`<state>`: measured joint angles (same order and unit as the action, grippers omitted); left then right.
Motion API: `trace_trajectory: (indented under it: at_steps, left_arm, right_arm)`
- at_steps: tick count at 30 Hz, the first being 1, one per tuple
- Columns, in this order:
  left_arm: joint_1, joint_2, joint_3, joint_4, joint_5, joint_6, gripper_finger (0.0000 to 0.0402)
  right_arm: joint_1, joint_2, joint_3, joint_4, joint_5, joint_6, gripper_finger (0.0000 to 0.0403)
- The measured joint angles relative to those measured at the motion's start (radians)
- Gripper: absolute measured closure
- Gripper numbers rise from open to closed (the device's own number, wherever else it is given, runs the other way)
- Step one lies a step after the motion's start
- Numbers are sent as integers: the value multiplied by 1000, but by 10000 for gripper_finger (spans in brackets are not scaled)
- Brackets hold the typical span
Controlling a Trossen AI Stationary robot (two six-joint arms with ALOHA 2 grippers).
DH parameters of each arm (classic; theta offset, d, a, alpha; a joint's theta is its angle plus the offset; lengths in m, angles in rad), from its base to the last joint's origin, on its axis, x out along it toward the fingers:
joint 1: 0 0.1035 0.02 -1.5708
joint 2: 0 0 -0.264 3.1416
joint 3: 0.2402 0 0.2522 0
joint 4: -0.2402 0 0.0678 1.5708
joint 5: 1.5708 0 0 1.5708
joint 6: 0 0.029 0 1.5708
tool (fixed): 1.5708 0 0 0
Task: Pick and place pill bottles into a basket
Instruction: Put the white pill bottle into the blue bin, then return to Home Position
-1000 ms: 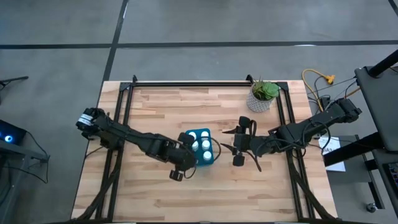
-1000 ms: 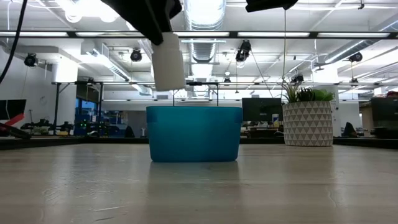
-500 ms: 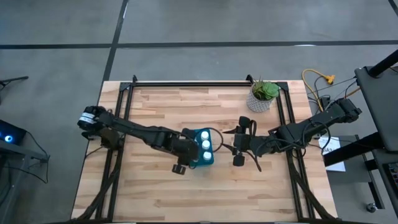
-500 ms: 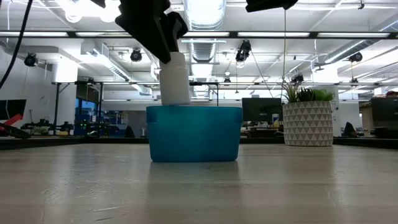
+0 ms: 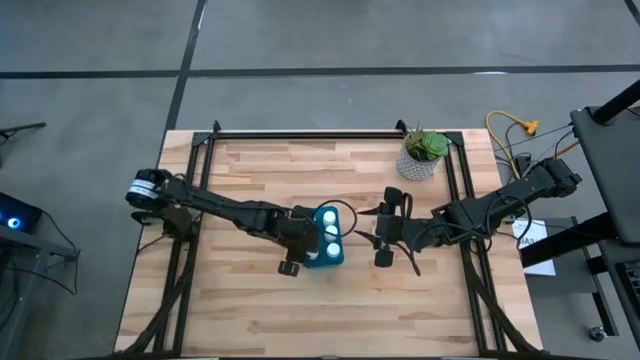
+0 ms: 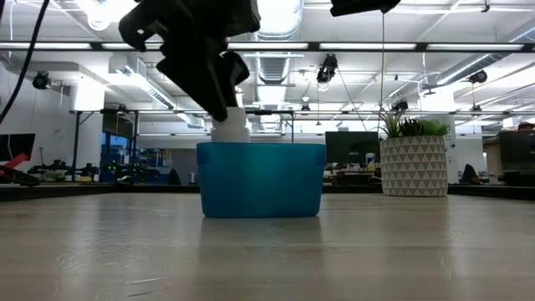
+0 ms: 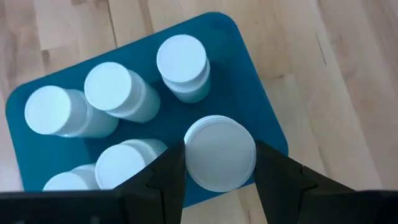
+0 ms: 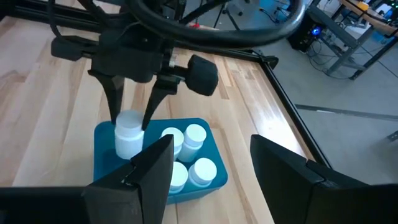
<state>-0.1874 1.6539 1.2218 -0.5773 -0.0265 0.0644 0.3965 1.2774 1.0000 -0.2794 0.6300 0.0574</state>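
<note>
High view: big wooden table [image 5: 250,300], two dark arms reaching to the middle. Left arm over the teal basket [image 6: 261,184], right arm waiting just beside it on the other side.

Basket in the middle of the table, well away from every edge. White plant pot [image 5: 420,158] far off near the back corner, not in the way.

Five pill bottles [image 7: 109,87] already standing inside the basket. Sixth bottle [image 7: 219,154] pinched by the left gripper [image 8: 130,121], one finger on each side, going down into the last free corner. Partly below the rim in the low view; hard to tell if the bottom touches the basket floor yet.

Right gripper [image 8: 211,143] spread wide, holding nothing.

What could go wrong:
- Could catch the rim, since the bottle sits close to the basket wall. Would tip or push the basket along.
- Could bump the nearest standing bottle and knock it over. Very little gap there.
- Could drop crooked if let go too high.
- Could drag a neighbour when the fingers open, with so little space on each side.

Room to move: tight inside the basket, plenty straight up. Lots of bare wood all around, less toward the right arm.
</note>
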Motion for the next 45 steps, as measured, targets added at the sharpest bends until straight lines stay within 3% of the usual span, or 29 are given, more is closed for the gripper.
trace_trajectory:
  at_steps: [13, 22, 29, 32, 45]
  left_arm:
    - [25, 108, 3, 28, 33, -5, 261]
    - [26, 118, 12, 39, 33, -10, 260]
    - [26, 117, 16, 44, 29, -33, 152]
    - [26, 117, 16, 43, 29, -33, 125]
    - [20, 52, 38, 4, 32, -60, 114]
  right_arm:
    - [0, 0, 0, 1, 0, -1, 197]
    - [0, 0, 0, -1, 0, -1, 197]
    - [0, 0, 0, -1, 0, -1, 197]
    - [0, 0, 0, -1, 0, -1, 197]
    - [0, 0, 0, -2, 0, -8, 197]
